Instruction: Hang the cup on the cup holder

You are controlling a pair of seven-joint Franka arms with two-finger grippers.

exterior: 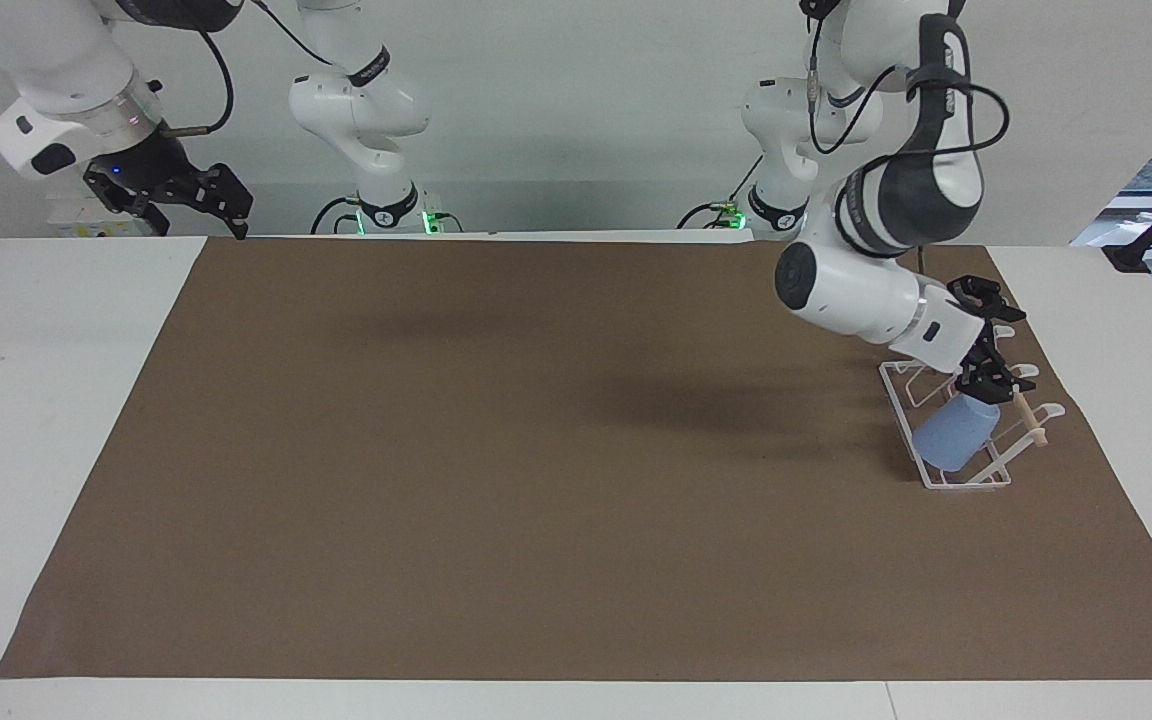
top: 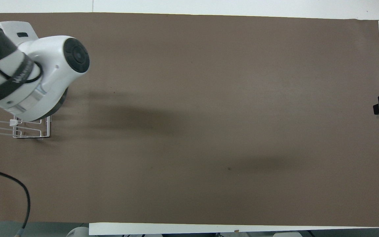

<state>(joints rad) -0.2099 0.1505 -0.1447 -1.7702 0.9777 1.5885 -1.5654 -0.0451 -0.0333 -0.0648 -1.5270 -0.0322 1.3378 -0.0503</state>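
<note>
The cup [exterior: 954, 438] is seen seated on the cup holder [exterior: 948, 475], tilted, with its wider end down toward the base of the rack and its narrower end up toward the wooden dowel [exterior: 1028, 418]. The rack stands on the brown mat at the left arm's end of the tabletop [exterior: 46, 400]. In the overhead view the cup is hidden under the left arm and only part of the cup holder [top: 28, 129] is shown.

The left gripper [exterior: 988, 350] is held in the air just over the cup holder, above the cup; no contact with the cup can be made out, and its fingers appear spread with nothing between them. The hanging is judged to be done, so only the clearing of the arm is judged to be left.

The right gripper [exterior: 198, 197] is held idle above the right arm's end of the tabletop, and its fingers are spread wide.
</note>
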